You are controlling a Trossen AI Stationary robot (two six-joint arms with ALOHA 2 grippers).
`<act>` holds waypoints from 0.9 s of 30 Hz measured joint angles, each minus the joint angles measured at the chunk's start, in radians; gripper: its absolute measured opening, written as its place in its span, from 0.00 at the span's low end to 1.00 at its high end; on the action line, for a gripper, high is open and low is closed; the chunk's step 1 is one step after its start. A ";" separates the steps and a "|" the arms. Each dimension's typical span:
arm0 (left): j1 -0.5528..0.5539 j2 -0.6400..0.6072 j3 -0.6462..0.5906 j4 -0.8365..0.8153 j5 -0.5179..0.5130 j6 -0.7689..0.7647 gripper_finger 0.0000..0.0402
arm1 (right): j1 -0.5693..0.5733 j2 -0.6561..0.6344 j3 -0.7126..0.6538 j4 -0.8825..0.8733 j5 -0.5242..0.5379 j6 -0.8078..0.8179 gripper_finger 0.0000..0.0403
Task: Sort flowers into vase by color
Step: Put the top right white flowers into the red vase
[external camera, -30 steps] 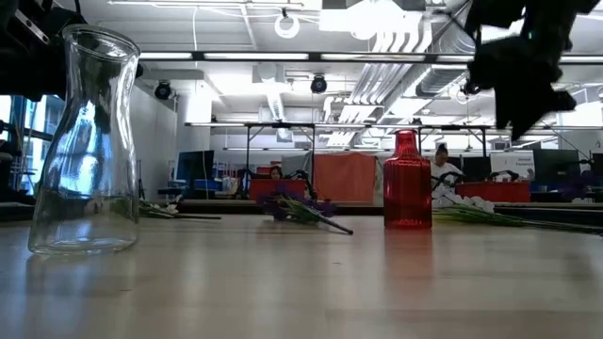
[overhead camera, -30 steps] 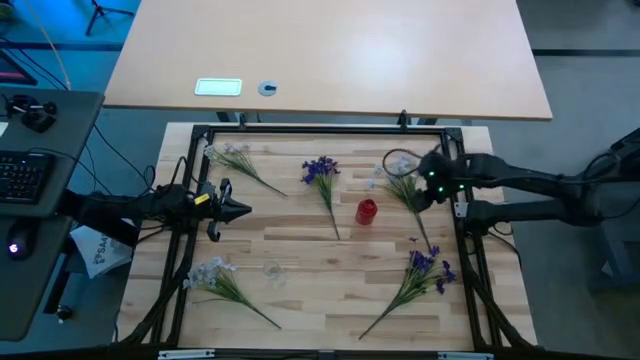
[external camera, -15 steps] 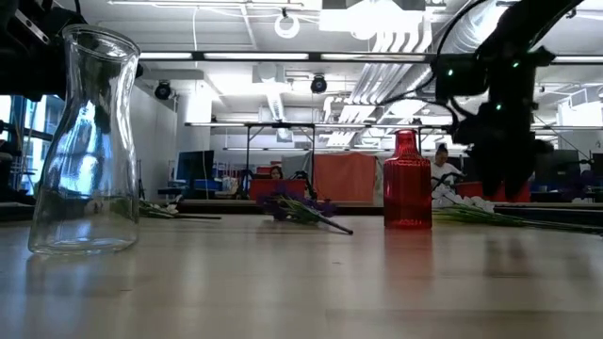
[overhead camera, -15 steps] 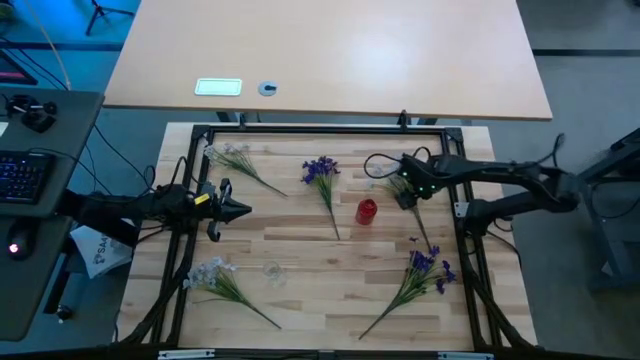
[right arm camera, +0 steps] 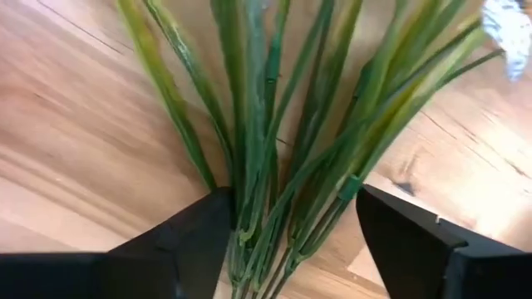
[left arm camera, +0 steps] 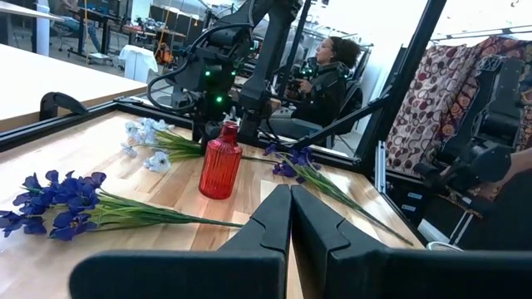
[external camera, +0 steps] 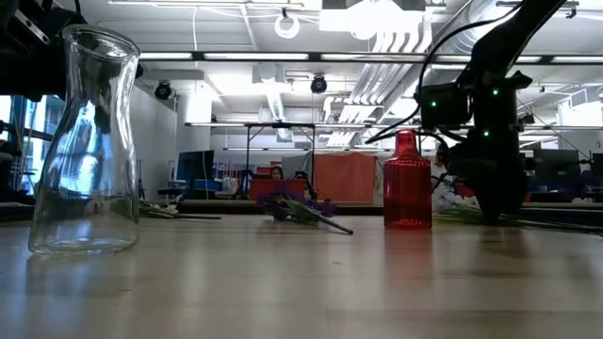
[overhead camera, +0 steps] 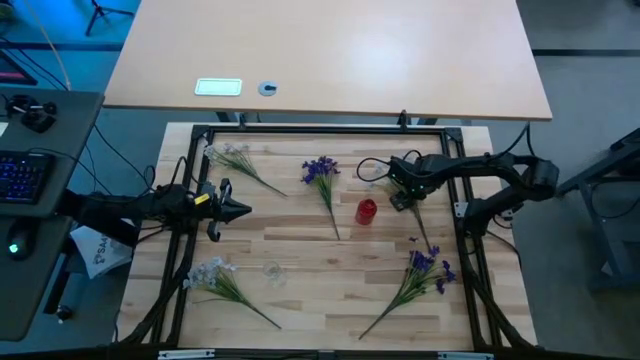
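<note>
A pale white sprig (overhead camera: pixel 420 225) lies flat on the wooden table at the far right. My right gripper (overhead camera: pixel 405 192) points down over its leafy green stems (right arm camera: pixel 274 124). It is open, with one finger (right arm camera: pixel 187 241) on each side of the stems, low over the wood. The red vase (overhead camera: pixel 366 211) stands just left of it and the clear vase (overhead camera: pixel 270 268) stands nearer the front. Two purple sprigs (overhead camera: pixel 321 172) (overhead camera: pixel 425 268) and two more white sprigs (overhead camera: pixel 228 155) (overhead camera: pixel 212 272) lie about the table. My left gripper (overhead camera: pixel 240 210) waits shut at the left edge.
A black frame (overhead camera: pixel 320 130) runs round the wooden table. In the low view the clear vase (external camera: pixel 85 141) stands close at the left, and the red vase (external camera: pixel 407 184) stands beside my right gripper (external camera: pixel 499 202). A person sits in the room beyond the table (left arm camera: pixel 332 71).
My right gripper has come down from well above the table to just over the wood. It has also shifted toward the table's left edge and tipped further downward, onto the stems of the far-right white sprig. Nothing on the table has moved.
</note>
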 joint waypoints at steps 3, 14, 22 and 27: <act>0.000 0.000 0.000 0.000 0.000 0.000 0.00 | 0.001 0.000 -0.001 0.008 -0.006 -0.026 0.50; 0.000 0.000 0.000 0.000 0.000 0.000 0.00 | -0.007 -0.152 0.072 -0.049 -0.008 -0.125 0.03; 0.000 0.000 0.000 0.000 0.000 0.000 0.00 | -0.004 -0.462 0.206 0.188 -0.170 -0.329 0.01; 0.000 0.000 0.000 0.000 0.000 0.000 0.00 | 0.009 -0.606 0.128 0.537 -0.419 -0.255 0.01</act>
